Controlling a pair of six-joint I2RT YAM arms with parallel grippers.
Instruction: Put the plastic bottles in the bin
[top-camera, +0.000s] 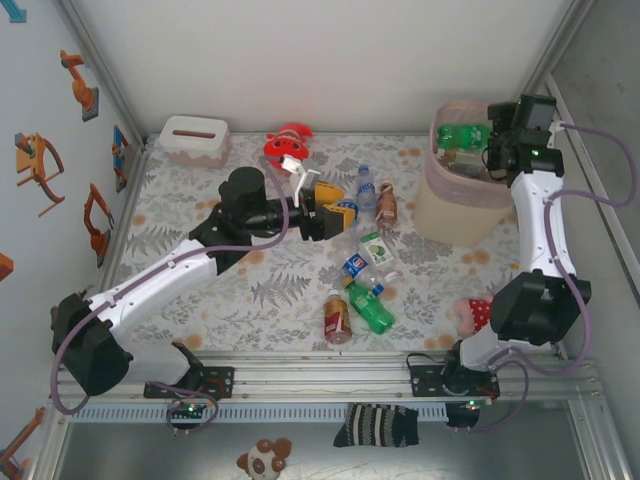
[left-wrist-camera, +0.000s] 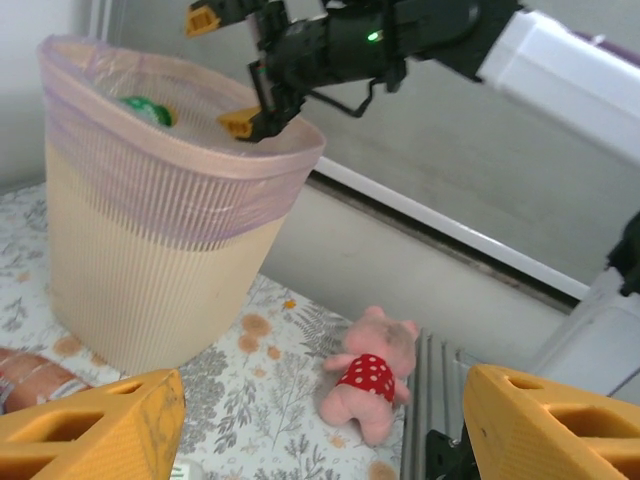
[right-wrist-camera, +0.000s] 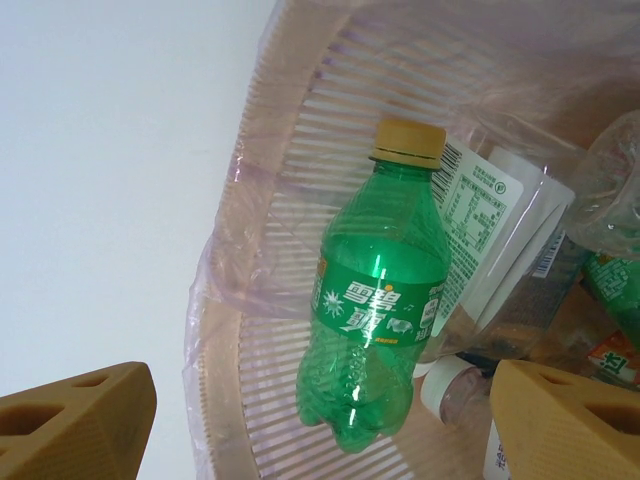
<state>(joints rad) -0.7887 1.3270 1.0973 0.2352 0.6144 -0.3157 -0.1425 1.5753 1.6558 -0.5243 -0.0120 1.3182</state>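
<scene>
The bin (top-camera: 450, 215) stands directly under the right gripper (top-camera: 495, 150). Its jaws are wide apart and hold nothing. A green bottle (right-wrist-camera: 380, 300) lies just below the fingers, inside the bin, on top of other bottles. So the step in hand is probably the release, and it looks finished. To do it well, the right arm should rise straight up before it swings away, with the jaws kept wide, because the thin pink liner hangs close to the fingertips and could catch on them.

The left gripper (top-camera: 340, 205) is also open and empty. It hovers high over the table, with a clear bottle (top-camera: 366, 185) and a brown bottle (top-camera: 387, 205) just ahead of its fingers. It should probably take the nearer one across the body, not at the cap, since such a round bottle can roll away.

More bottles lie on the table between the two arms, among them a green one (top-camera: 370, 310) and a red-labelled one (top-camera: 337, 318).

The right wrist view looks into the bin and shows how the bottles are piled there. The left wrist view gives the right gripper (left-wrist-camera: 225, 70) from the side, one orange fingertip very near the rim. It also shows a pink plush toy (left-wrist-camera: 370, 375) beyond the left fingers, beside the foot of the bin. The top view shows where the bottles on the table lie.
</scene>
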